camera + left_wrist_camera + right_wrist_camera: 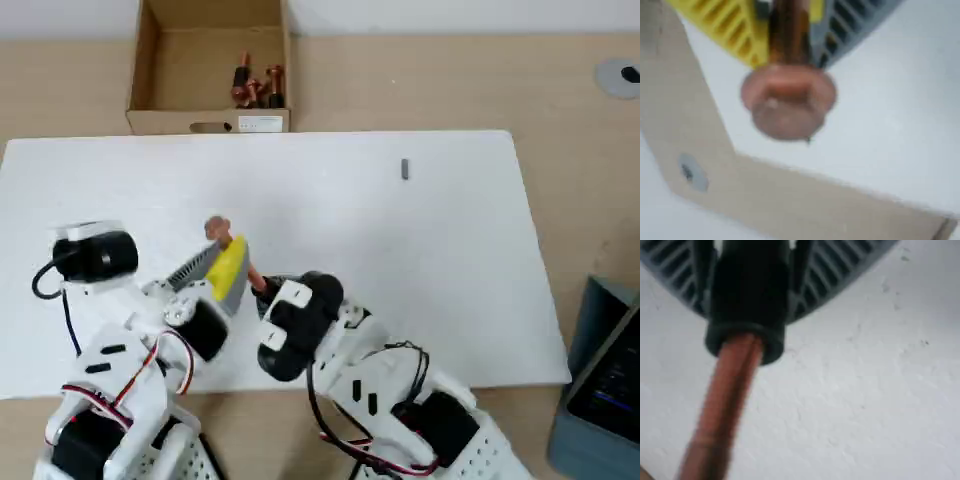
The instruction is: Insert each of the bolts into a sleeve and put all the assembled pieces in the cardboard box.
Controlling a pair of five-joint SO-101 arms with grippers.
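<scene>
The left end effector (pixel 222 265) pinched the copper bolt (pixel 787 100) below its head, just toward 9 o'clock of the worktop's (pixel 420 300) middle. The right end effector (pixel 747 265) was clamped on the black sleeve (pixel 746 315), the shank entering its mouth. Seating it well probably called for one shared axis and a slow push, since tilt could jam it. Finished pieces (pixel 258 85) lay in the cardboard box (pixel 150 60) at 12 o'clock.

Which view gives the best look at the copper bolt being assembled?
The left wrist view: the bolt faces the camera head-first, its shank gripped between the jaws. The right wrist view shows its shank in the black sleeve; the high view shows it small and slanted.
</scene>
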